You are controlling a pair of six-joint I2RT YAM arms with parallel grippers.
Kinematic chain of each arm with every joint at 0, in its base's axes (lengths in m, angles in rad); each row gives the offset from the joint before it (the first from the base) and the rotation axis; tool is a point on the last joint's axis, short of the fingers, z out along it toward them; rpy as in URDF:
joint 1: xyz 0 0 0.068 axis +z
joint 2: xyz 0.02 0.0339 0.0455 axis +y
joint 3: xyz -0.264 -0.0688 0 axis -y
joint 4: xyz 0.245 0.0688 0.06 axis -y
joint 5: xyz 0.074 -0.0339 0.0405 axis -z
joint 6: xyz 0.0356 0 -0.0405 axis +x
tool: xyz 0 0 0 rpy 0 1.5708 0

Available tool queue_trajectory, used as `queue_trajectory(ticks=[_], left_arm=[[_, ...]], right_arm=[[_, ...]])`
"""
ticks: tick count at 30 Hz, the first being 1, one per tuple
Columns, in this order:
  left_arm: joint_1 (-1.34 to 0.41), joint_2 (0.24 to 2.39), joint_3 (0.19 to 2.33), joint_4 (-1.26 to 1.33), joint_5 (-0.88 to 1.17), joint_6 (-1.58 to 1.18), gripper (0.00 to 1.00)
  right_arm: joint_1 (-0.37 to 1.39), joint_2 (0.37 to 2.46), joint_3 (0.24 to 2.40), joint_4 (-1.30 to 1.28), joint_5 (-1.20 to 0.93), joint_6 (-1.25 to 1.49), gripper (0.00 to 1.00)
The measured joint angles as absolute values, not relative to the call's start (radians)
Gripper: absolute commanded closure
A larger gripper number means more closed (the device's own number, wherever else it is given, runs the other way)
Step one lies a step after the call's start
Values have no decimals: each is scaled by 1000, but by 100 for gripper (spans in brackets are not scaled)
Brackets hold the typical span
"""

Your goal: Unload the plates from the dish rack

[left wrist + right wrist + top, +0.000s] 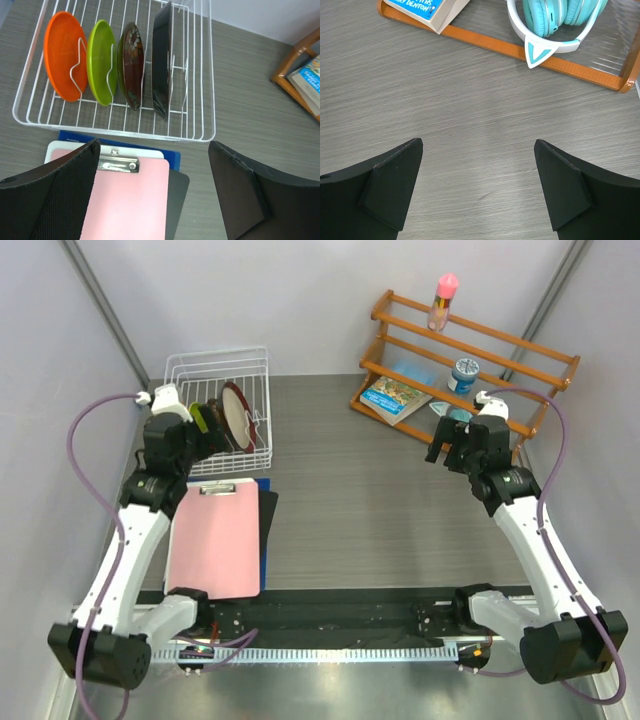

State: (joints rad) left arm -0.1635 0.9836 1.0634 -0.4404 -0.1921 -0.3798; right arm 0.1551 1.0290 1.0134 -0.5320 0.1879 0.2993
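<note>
The white wire dish rack [215, 360] stands at the back left. In the left wrist view the rack [212, 100] holds four plates upright: orange [62, 50], lime green [102, 60], dark red floral [132, 65], and the large one [161, 60] seen edge-on and dark. In the top view the cream plate with the maroon rim [238, 417] and the green plate [203, 418] show. My left gripper [200, 440] [152, 195] is open and empty, just in front of the rack above the clipboard's clip. My right gripper [447, 452] [477, 185] is open and empty over bare table.
A pink clipboard [213, 540] [130, 200] lies on blue and dark sheets in front of the rack. A wooden slatted shelf [460, 350] at the back right holds a pink-capped bottle [443, 300], a book [427, 10] and teal headphones [555, 20].
</note>
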Motion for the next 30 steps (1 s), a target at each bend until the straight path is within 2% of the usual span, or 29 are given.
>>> queue_trajectory(ticks=[7, 9, 11, 15, 19, 20, 21, 24, 26, 30], left_arm=[[-163, 1223, 1082, -260, -236, -376, 22], [-163, 1295, 1104, -204, -247, -376, 29], [-165, 1362, 1133, -159, -257, -373, 30], [-179, 1486, 1193, -75, -306, -354, 38], [-207, 1571, 1226, -17, -372, -323, 42], [-214, 1590, 1231, -5, -389, -313, 48], [-219, 1609, 1237, 5, -405, -306, 65], [-230, 1663, 1256, 20, -463, -279, 69], [-236, 1695, 1266, 27, -498, -270, 76], [-242, 1719, 1268, 28, -575, -229, 100]], right_arm=[[155, 1102, 1013, -522, 176, 302, 0], [155, 1127, 1013, -516, 164, 306, 0], [155, 1146, 1013, -508, 153, 311, 0], [155, 1174, 1013, -485, 130, 318, 0], [155, 1193, 1013, -468, 117, 320, 0], [155, 1199, 1013, -466, 116, 321, 0], [155, 1203, 1013, -464, 115, 321, 0], [155, 1213, 1013, -461, 113, 321, 0], [155, 1214, 1013, -460, 112, 320, 0], [155, 1215, 1013, -455, 113, 320, 0]])
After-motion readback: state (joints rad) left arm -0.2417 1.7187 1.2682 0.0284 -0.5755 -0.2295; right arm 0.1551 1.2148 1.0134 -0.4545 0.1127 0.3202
